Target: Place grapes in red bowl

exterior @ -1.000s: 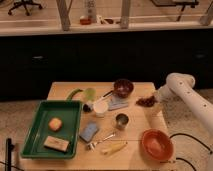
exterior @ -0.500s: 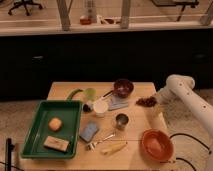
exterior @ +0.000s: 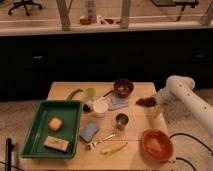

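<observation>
Camera view: gripper [exterior: 154, 101] just beside the grapes [exterior: 144, 101].

table [exterior: 137, 127] | green tray [exterior: 70, 122] | red bowl [exterior: 148, 147] | metal cup [exterior: 121, 121] | grapes [exterior: 145, 101] | end effector [exterior: 156, 100] beside grapes

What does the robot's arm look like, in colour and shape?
The arm is white, made of thick round tubes with a smooth rounded joint. Its gripper, beside the grapes, looks pale too. No markings are visible.
</observation>
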